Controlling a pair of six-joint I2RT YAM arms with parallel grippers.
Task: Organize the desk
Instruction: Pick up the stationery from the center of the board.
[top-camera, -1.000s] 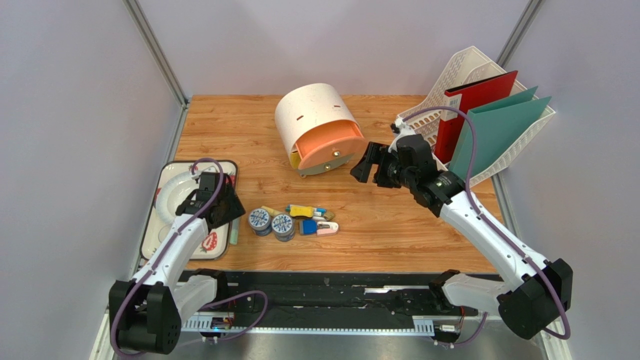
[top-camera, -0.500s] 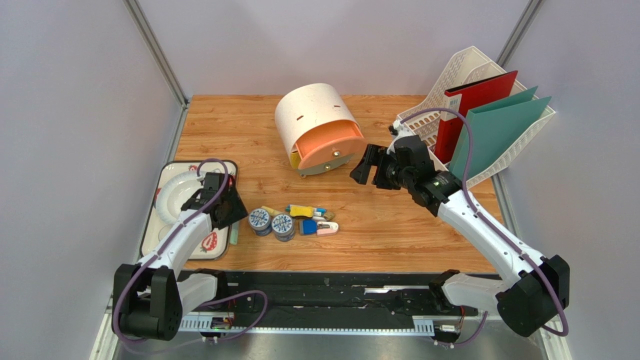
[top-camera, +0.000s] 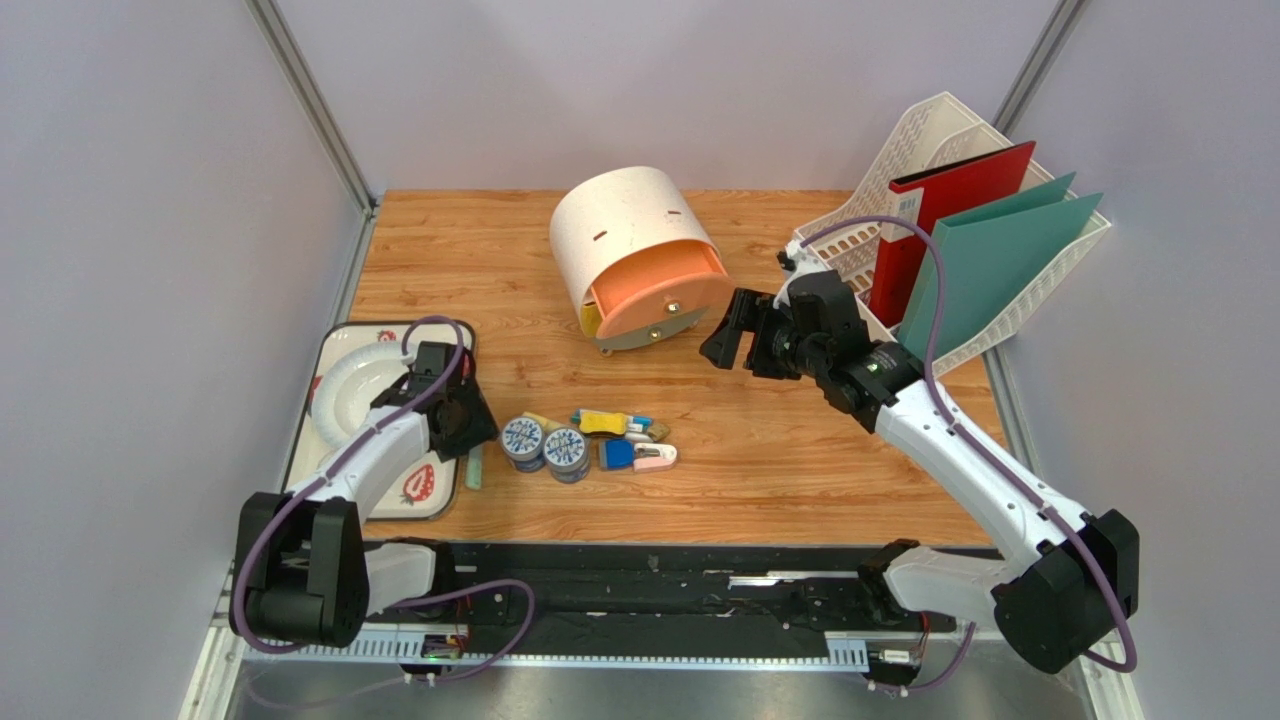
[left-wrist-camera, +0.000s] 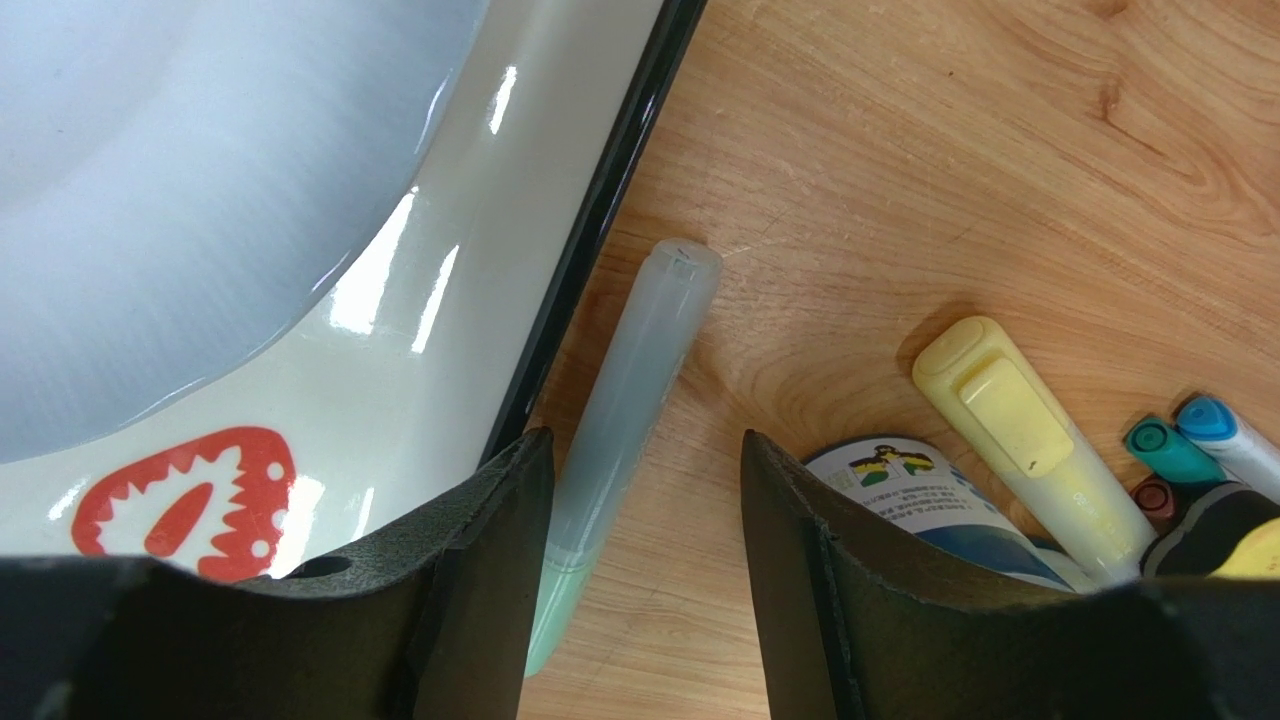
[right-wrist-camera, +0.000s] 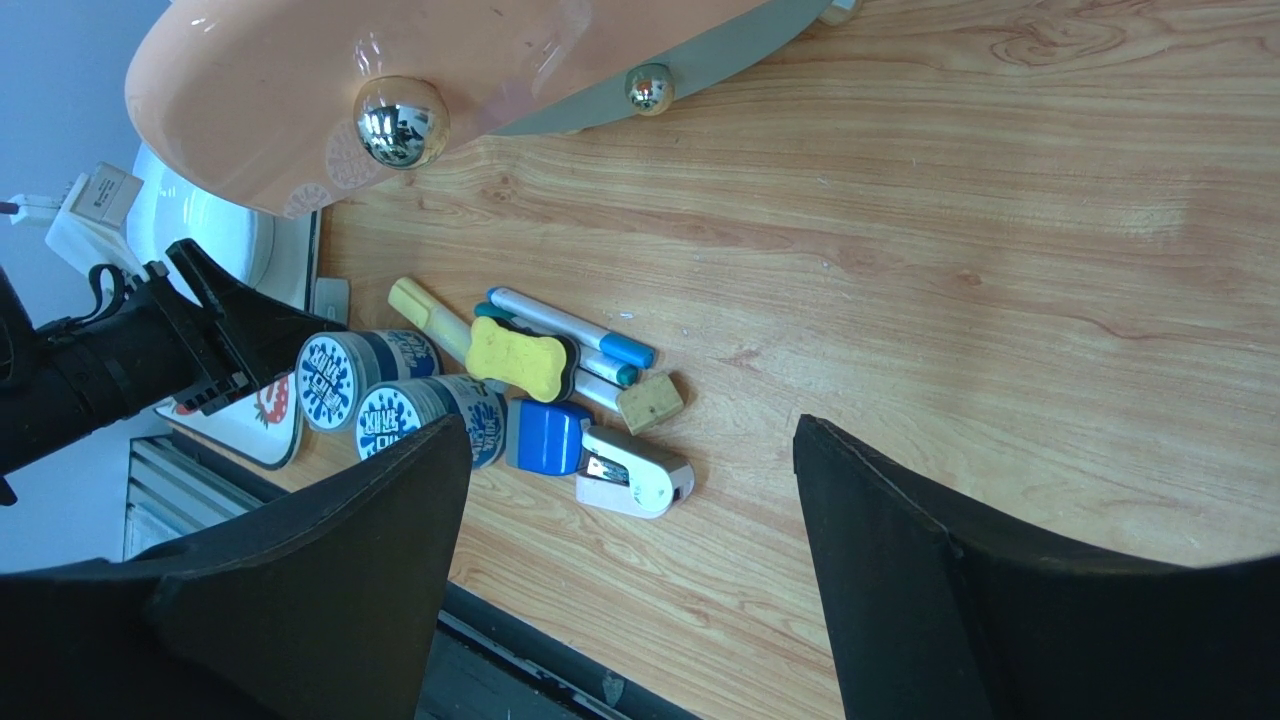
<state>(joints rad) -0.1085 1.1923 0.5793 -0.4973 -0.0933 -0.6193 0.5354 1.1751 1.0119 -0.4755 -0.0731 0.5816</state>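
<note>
- Left gripper (top-camera: 458, 414) (left-wrist-camera: 637, 450): jaws partly open, straddling a pale green pen (top-camera: 473, 471) (left-wrist-camera: 639, 375); nothing clamped.
- The pen lies flat on the desk (top-camera: 496, 255) (left-wrist-camera: 932, 180) (right-wrist-camera: 977, 225). It runs forward out of the gap and sits nearer the left finger, with clear wood showing on the right-finger side. Can't tell whether it touches the left finger.
- Outside the left finger: strawberry-print tray (top-camera: 334, 338) (left-wrist-camera: 616, 180), its black rim just beside the pen, with a white plate (top-camera: 343, 383) (left-wrist-camera: 196, 180) in it.
- Outside the right finger: yellow highlighter (left-wrist-camera: 1022, 435) and part of a lidded tub (top-camera: 520, 440) (left-wrist-camera: 902, 480), both near the finger.
- Right gripper (top-camera: 730, 327) (right-wrist-camera: 628, 450): jaws wide apart, empty, held above the desk.
- Ahead of its fingertips: orange drawer (top-camera: 661, 293) (right-wrist-camera: 376, 60) with a chrome knob (right-wrist-camera: 398, 120), close but apart.
- Seen between its fingers, well below on the desk: white stapler (top-camera: 651, 455) (right-wrist-camera: 639, 477) in the small clutter.
- Behind the right gripper: white file rack (top-camera: 917, 135) holding a red folder (top-camera: 954, 203) and a green folder (top-camera: 999, 263).
- The desk lies under both grippers and spans the workspace.
</note>
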